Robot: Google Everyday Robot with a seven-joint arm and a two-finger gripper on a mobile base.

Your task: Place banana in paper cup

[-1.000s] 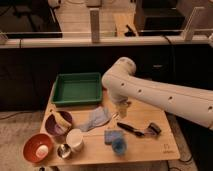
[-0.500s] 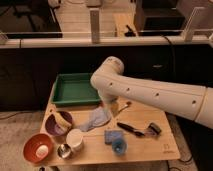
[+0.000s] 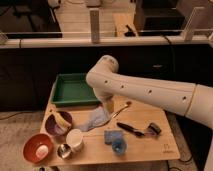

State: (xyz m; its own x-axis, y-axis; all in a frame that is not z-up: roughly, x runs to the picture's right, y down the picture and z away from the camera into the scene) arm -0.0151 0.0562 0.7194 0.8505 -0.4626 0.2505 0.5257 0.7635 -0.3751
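The banana point(image 3: 61, 120) is pale yellow and lies in a purple bowl point(image 3: 52, 126) at the table's left. The white paper cup point(image 3: 75, 140) stands upright just in front and to the right of that bowl. My white arm reaches in from the right, with its elbow over the middle of the table. My gripper point(image 3: 108, 106) hangs below the elbow, above the table by the blue cloth point(image 3: 97, 118). It is to the right of the banana and behind the cup, touching neither.
A green tray point(image 3: 75, 89) sits at the back left. An orange bowl point(image 3: 37, 148), a small metal cup point(image 3: 63, 150) and a small blue cup point(image 3: 118, 146) stand along the front. A spoon point(image 3: 121, 109) and a black brush point(image 3: 142, 130) lie at the right.
My arm has swung left across the table, bringing its elbow and gripper closer to the green tray and the purple bowl. The objects have not moved.
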